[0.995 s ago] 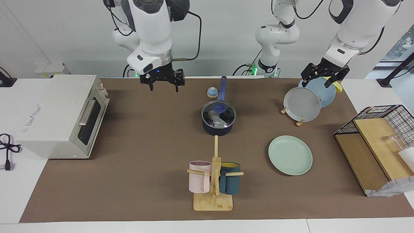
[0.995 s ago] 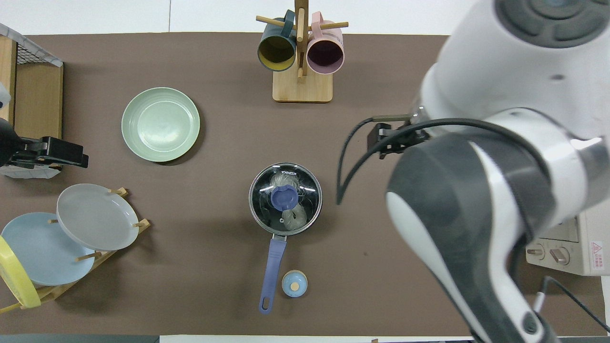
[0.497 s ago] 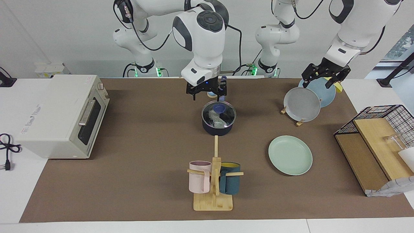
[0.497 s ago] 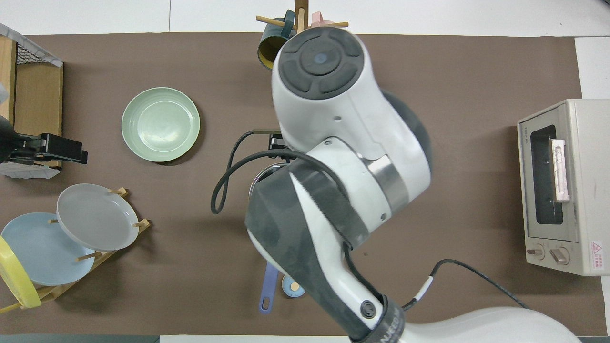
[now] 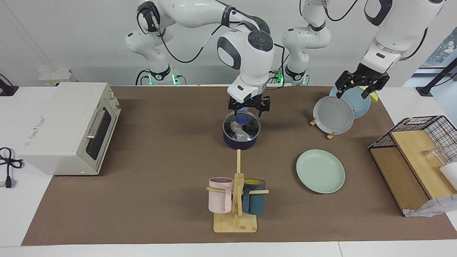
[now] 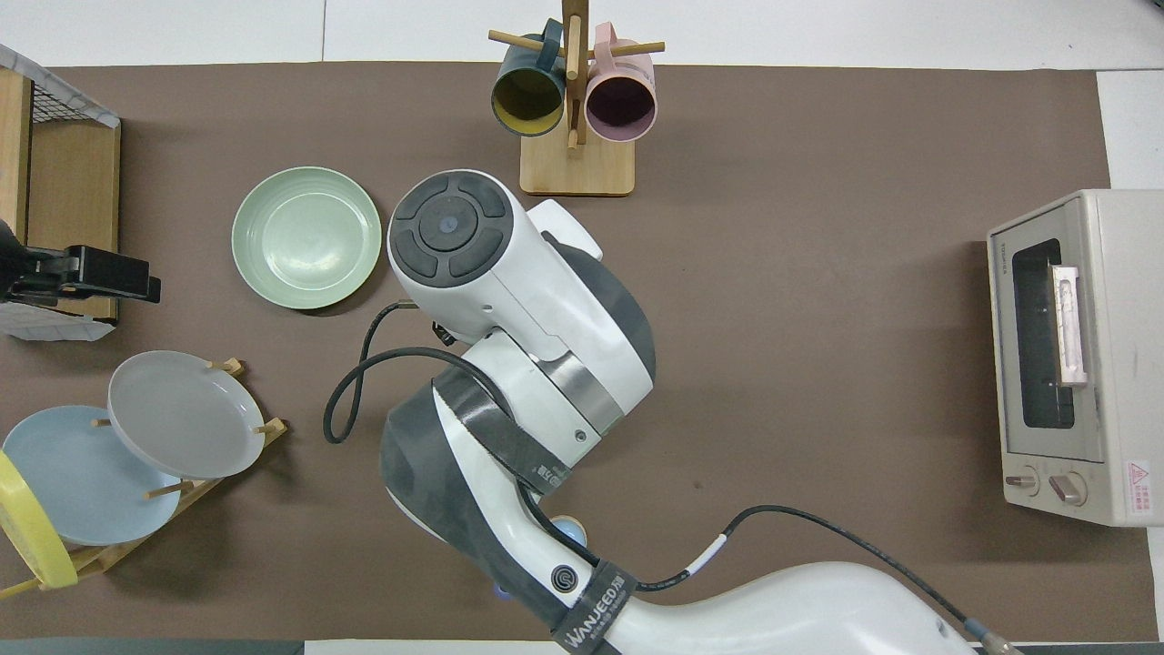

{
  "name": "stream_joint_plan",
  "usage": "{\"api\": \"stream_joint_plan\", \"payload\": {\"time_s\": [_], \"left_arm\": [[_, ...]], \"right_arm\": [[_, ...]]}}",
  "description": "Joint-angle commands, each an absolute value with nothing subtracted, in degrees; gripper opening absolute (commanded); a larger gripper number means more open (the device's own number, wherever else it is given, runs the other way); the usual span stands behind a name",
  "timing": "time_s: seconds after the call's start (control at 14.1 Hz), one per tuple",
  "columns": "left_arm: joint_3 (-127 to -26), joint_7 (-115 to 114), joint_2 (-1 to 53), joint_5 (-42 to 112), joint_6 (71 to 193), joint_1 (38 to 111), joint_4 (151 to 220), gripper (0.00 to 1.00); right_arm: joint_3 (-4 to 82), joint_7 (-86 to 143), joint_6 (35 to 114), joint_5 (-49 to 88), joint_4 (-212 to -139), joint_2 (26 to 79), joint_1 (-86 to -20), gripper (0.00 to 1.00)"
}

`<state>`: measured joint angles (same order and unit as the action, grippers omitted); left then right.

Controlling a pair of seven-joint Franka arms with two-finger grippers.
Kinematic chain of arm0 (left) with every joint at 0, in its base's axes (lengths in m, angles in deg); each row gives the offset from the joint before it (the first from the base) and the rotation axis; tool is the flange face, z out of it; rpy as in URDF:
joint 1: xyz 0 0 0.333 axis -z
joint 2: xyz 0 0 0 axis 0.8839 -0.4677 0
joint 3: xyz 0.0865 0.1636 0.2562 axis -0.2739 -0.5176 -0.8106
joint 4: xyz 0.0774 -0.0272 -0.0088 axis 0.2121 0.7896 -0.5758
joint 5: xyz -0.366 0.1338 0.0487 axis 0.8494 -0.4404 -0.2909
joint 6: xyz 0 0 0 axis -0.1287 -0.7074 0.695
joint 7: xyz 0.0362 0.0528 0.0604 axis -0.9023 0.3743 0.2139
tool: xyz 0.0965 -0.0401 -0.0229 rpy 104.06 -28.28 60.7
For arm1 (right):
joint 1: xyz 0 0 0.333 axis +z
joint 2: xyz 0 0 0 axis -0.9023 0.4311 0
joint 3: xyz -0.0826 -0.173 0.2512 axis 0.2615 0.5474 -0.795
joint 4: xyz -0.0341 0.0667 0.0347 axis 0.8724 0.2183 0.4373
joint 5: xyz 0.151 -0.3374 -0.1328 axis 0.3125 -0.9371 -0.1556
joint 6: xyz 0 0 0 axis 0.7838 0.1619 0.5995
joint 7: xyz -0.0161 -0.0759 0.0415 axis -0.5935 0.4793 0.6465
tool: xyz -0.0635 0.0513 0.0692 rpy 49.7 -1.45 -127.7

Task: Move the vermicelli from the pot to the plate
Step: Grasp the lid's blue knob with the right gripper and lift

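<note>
The dark navy pot [image 5: 241, 140] stands mid-table with its glass lid [image 5: 250, 127] on. The whitish vermicelli [image 5: 236, 127] shows through the lid. My right gripper [image 5: 249, 109] is open just above the lid's blue knob [image 5: 244, 117] and hides the pot's handle. In the overhead view my right arm [image 6: 509, 318] covers the pot. The mint-green plate [image 5: 320, 171] lies empty beside the pot, toward the left arm's end and farther from the robots; it also shows in the overhead view [image 6: 306, 236]. My left gripper [image 5: 360, 86] waits open high between the plate rack and the shelf.
A rack holds a grey plate [image 5: 334, 115] and a light blue plate [image 5: 361, 102]. A mug tree [image 5: 235, 200] with two mugs stands farther from the robots than the pot. A toaster oven [image 5: 68, 128] sits at the right arm's end, a wire-and-wood shelf [image 5: 417, 150] at the left arm's.
My right gripper has swung from near the oven's end of the table across to the pot and come down over the lid's knob. The left gripper has barely moved.
</note>
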<state>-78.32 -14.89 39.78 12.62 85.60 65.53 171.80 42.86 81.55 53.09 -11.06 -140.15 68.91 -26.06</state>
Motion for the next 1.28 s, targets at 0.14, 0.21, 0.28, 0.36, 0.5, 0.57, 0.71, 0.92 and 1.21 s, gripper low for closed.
{"api": "stream_joint_plan", "payload": {"time_s": [0.14,0.21,0.28,0.36,0.5,0.57,0.71,0.92,1.21], "left_arm": [[-78.4,-14.4,40.7,13.2,86.6,65.2,172.9,1.00],[-78.4,-14.5,40.7,13.2,86.6,65.2,172.9,1.00],[-78.4,-14.6,40.7,13.2,86.6,65.2,172.9,1.00],[-78.4,-14.5,40.7,13.1,86.7,65.5,172.8,1.00],[-78.4,-14.7,40.7,12.9,87.0,65.6,172.8,1.00],[-78.5,-14.8,40.7,12.8,86.6,65.2,172.8,1.00],[-78.6,-14.7,40.7,12.7,86.3,65.1,172.8,1.00],[-78.6,-14.8,40.7,12.7,87.0,65.1,172.8,1.00],[-78.7,-14.7,40.7,12.6,88.4,64.9,173.1,1.00]], "right_arm": [[42.8,76.3,60.1,-10.8,-152.9,63.6,-25.8,1.00],[42.8,75.7,62.9,-10.8,-156.3,62.2,-25.6,1.00],[42.8,75.6,64.1,-10.8,-158.5,61.5,-25.7,1.00],[42.8,75.0,64.4,-10.8,-159.3,61.3,-25.7,1.00],[42.8,74.5,64.4,-10.8,-159.6,61.1,-25.6,1.00],[42.8,74.4,64.5,-10.8,-160.3,60.7,-25.6,1.00],[42.8,73.7,64.9,-11.0,-162.2,60.1,-24.7,1.00],[42.8,73.7,66.5,-11.3,-164.1,59.4,-24.0,0.91],[42.8,73.5,66.5,-11.9,-163.5,59.5,-24.2,0.85]]}}
